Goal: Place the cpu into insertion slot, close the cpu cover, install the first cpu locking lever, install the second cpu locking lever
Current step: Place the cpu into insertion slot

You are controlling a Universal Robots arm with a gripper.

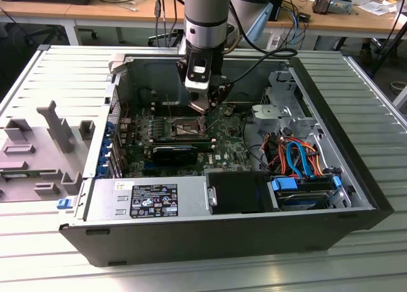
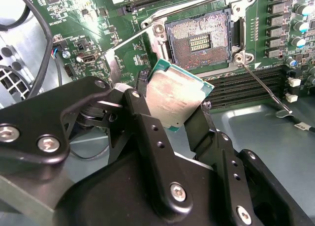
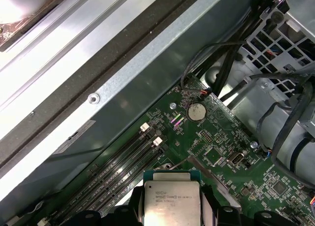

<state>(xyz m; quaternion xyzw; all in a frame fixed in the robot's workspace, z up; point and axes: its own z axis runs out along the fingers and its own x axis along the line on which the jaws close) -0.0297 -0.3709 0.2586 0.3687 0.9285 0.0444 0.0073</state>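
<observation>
Grey slatted desk [image 1: 57, 69] carries an open computer case [image 1: 191, 238] lying on its side, with wooden benches behind it. The gripper [image 1: 202, 104] hangs inside the case over the motherboard [image 1: 222, 146], its jaws about half open on the cpu [image 2: 177, 95], pinching 2 opposite edges of the chip between black fingers [image 2: 140, 108]. The cpu is off the board and tilted, silver-grey top facing the second wrist view; its top also shows in the first wrist view [image 3: 171, 204]. The insertion slot [image 2: 202, 39] lies bare and open on the board just beyond the fingertips, near the chip's far edge but clearly apart from it. In the exterior view the slot [image 1: 184, 125] sits just to the exterior view's left of the jaws and lower. A thin locking lever [image 2: 263, 88] is swung away from the slot's corner. A silver plate [image 2: 114, 63] stands raised beside the slot, probably the cpu cover, though I cannot tell for sure
</observation>
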